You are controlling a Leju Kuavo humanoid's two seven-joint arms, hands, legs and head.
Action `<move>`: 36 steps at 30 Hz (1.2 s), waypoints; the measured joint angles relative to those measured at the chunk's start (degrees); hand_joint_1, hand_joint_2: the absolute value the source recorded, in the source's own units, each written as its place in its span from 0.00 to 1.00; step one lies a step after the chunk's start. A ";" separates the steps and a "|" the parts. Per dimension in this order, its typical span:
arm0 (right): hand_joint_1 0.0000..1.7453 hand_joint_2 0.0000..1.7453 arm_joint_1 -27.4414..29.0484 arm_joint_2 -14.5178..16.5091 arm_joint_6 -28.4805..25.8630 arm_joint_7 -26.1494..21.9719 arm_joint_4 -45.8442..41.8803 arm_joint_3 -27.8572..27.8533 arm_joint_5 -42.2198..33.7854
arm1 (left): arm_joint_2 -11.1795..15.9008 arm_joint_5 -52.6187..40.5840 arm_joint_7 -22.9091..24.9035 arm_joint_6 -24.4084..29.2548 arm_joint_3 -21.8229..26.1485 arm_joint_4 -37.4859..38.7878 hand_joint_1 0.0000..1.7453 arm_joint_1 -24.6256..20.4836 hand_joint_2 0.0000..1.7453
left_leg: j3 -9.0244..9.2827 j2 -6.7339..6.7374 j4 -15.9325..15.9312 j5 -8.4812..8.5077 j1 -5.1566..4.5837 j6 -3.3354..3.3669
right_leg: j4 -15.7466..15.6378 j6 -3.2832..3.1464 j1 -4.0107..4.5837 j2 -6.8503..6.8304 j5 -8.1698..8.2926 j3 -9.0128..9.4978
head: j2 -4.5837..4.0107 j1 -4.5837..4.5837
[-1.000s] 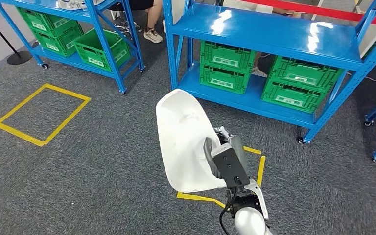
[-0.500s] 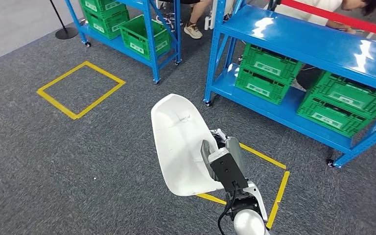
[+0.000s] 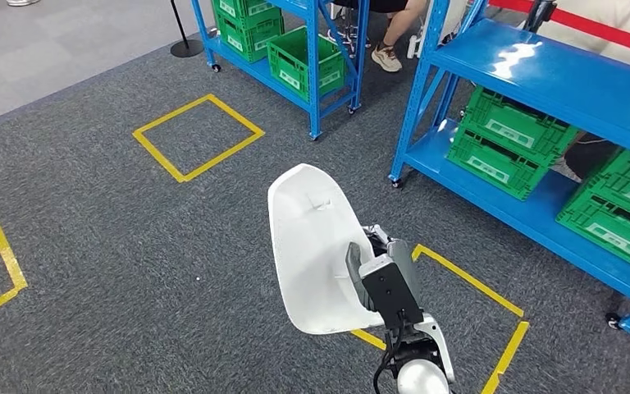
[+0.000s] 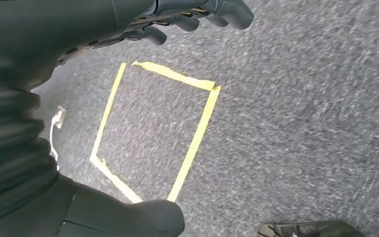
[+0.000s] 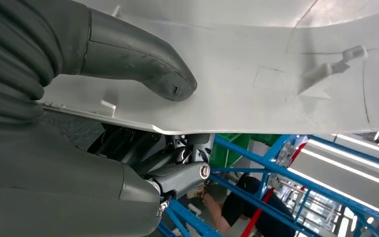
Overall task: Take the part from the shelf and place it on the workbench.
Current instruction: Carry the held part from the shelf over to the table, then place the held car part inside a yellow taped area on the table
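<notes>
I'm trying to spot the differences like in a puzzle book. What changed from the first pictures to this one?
The whole picture shifted: the robot's camera turned, so the blue shelves and the yellow floor squares now sit further right in the picture, and another yellow square shows at the left edge. The things themselves did not move. The right hand grips the white part just as before, held up in front.

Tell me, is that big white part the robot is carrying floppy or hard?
Probably hard: the white part keeps its curved shape though the right robot hand grips only one edge. It looks thin, so likely light. Its smooth surface might be slippery.
</notes>
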 joint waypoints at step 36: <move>1.00 1.00 0.05 -0.50 0.05 -1.68 0.16 -1.09 -0.57 | 0.79 -0.22 -1.93 -1.05 0.00 0.27 0.00 0.27 1.00 | -4.30 3.79 10.65 -3.78 0.61 -0.94 | -0.51 -0.13 0.18 -4.78 -0.02 0.37 | 0.00 -0.34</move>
